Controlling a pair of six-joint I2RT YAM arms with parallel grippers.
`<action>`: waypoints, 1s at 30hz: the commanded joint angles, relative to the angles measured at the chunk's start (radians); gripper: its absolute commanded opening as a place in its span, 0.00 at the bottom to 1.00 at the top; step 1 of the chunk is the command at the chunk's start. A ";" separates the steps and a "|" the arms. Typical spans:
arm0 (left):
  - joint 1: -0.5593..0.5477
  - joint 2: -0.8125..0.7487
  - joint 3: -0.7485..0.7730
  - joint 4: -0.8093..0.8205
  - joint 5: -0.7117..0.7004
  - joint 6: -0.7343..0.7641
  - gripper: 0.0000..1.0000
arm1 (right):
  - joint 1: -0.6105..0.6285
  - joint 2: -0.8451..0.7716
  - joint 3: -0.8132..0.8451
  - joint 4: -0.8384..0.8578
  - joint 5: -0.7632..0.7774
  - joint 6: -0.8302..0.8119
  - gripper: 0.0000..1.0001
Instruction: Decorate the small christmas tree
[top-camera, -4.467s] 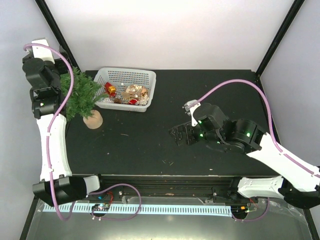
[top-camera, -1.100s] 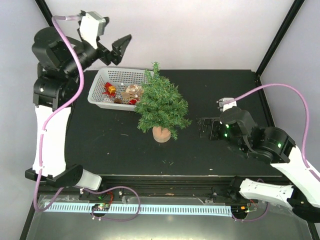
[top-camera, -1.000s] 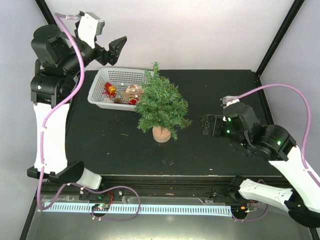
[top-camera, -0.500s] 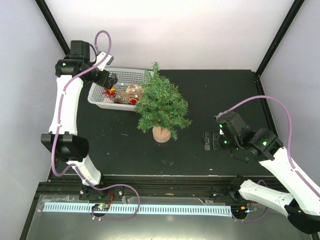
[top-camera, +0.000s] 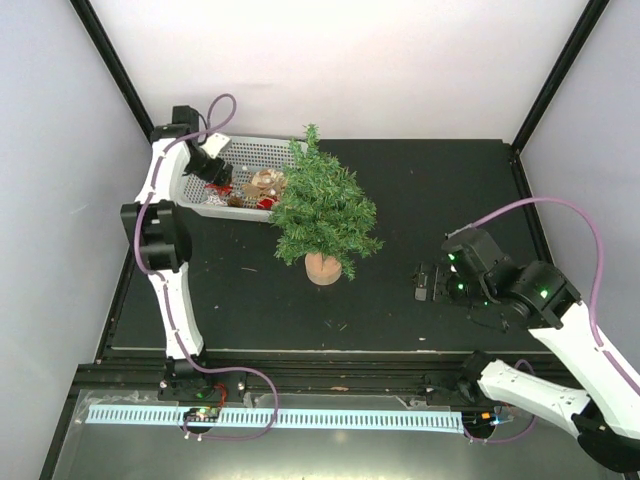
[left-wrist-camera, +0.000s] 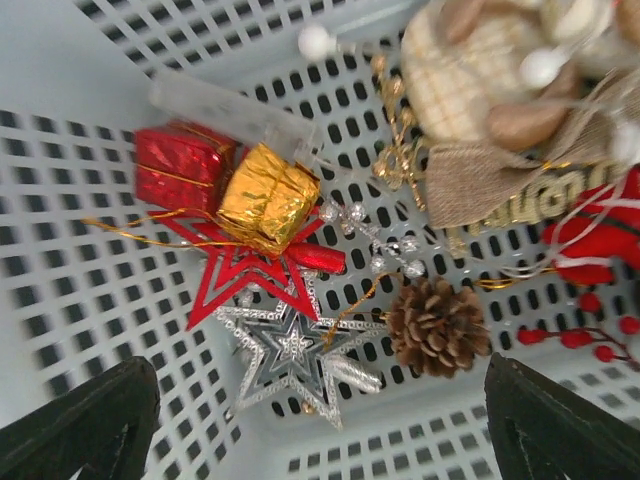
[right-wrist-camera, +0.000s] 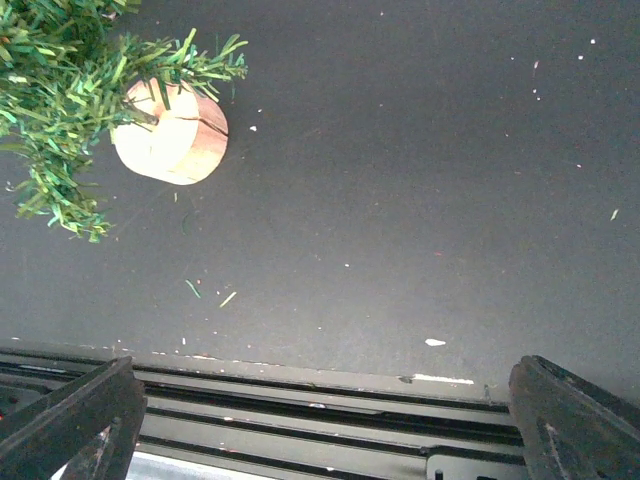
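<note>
The small christmas tree stands upright mid-table on its tan wooden base; its base also shows in the right wrist view. My left gripper hangs open over the left end of the white basket. Below it lie a silver star, a red star, a gold gift box, a red gift box and a pine cone. My right gripper is open and empty, low over the table right of the tree.
More ornaments fill the basket's right part: a beige fabric figure, red berries and a red ornament. The table's front edge and rail lie just under the right gripper. Loose needles dot the mat.
The left gripper has dropped from high above the basket down into its left end. The right gripper has stayed right of the tree. The tree has stayed put.
</note>
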 joint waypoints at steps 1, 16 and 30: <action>-0.005 0.055 0.068 0.014 -0.033 0.031 0.87 | -0.004 0.012 0.051 -0.028 -0.013 0.057 1.00; -0.018 -0.221 -0.516 0.155 0.045 0.092 0.83 | -0.004 0.056 0.043 0.041 -0.051 -0.003 1.00; -0.017 -0.668 -0.974 0.110 0.097 0.139 0.83 | -0.004 0.040 -0.024 0.080 -0.081 -0.089 1.00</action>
